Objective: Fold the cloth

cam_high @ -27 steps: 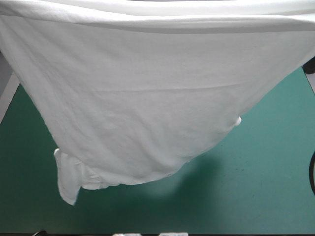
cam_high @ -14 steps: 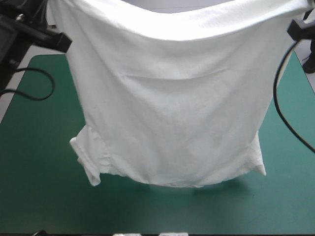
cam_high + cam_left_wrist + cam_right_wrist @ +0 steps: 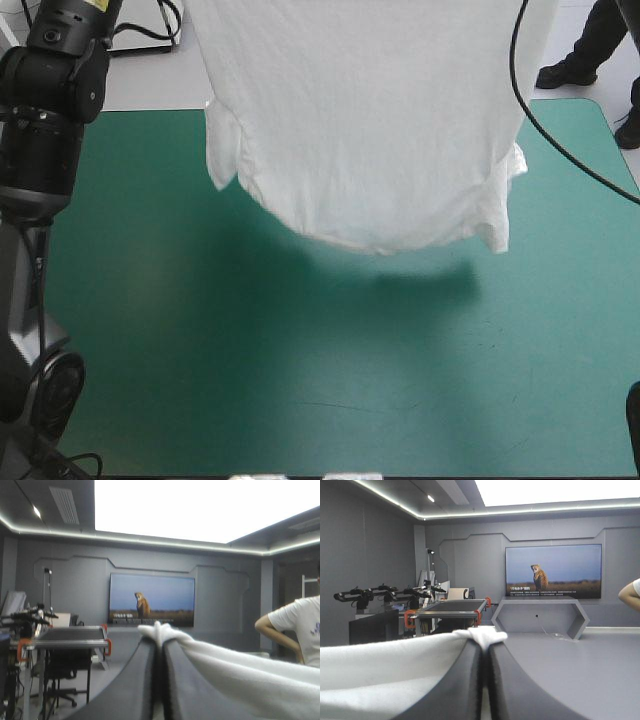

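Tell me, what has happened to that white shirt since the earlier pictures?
The T-shirt has swung toward the far edge of the teal-green cover: earlier it filled the high view, now it hangs over the far half. Unchanged: it hangs spread wide, sleeves lowest. The left gripper and right gripper are shut on its upper edge.

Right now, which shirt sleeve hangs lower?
The sleeve on the robot's right: its tip dangles level with the lowest edge of the T-shirt, while the left sleeve ends higher.
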